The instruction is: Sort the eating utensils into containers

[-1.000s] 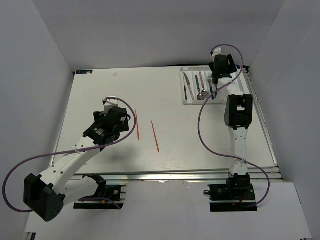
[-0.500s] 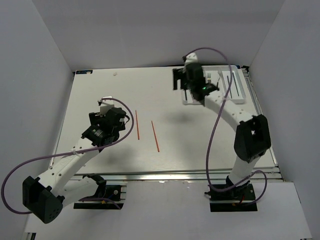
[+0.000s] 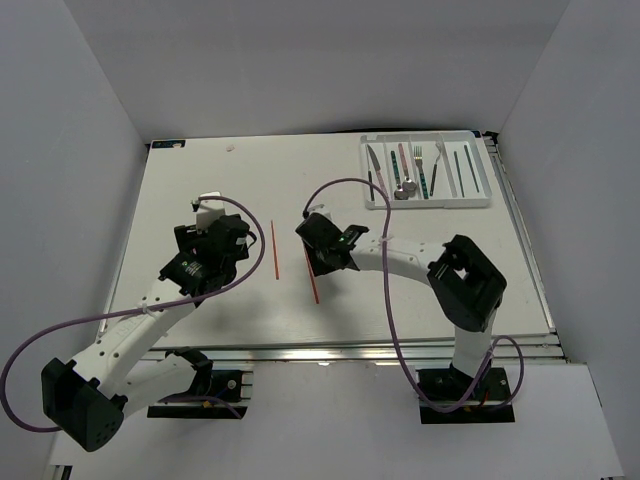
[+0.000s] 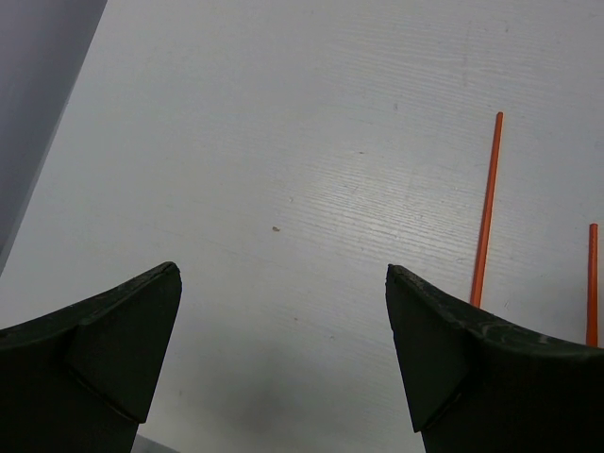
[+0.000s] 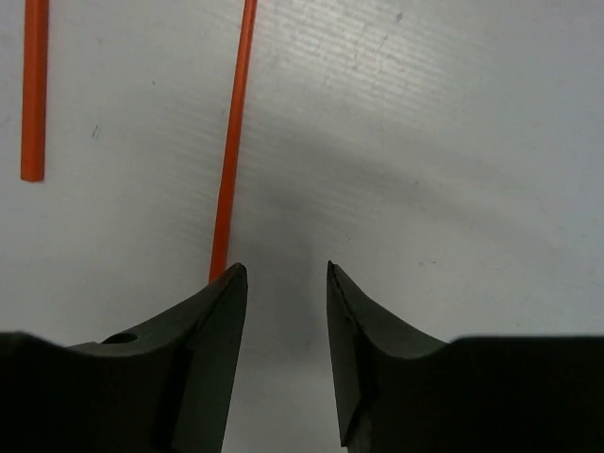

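Two red chopsticks lie on the table's middle: the left one (image 3: 274,250) (image 4: 485,208) (image 5: 34,90) and the right one (image 3: 314,285) (image 4: 592,283) (image 5: 233,142). My right gripper (image 3: 322,246) (image 5: 283,274) hovers low over the right chopstick's far end. Its jaws stand narrowly apart with only bare table between them, and the stick runs under its left finger (image 5: 222,311). My left gripper (image 3: 228,238) (image 4: 283,274) is wide open and empty, left of both sticks. The white tray of containers (image 3: 430,204) at the back right holds a knife (image 3: 373,165), a spoon (image 3: 402,172), a fork (image 3: 418,165) and dark chopsticks (image 3: 461,170).
White walls enclose the table on the left, back and right. The right arm's purple cable (image 3: 345,185) loops above the table between the tray and the chopsticks. A small dark tag (image 3: 168,145) sits at the back left corner.
My right arm swung from over the tray down to the table's middle, onto the right red chopstick, and its jaws narrowed. The left arm barely shifted.
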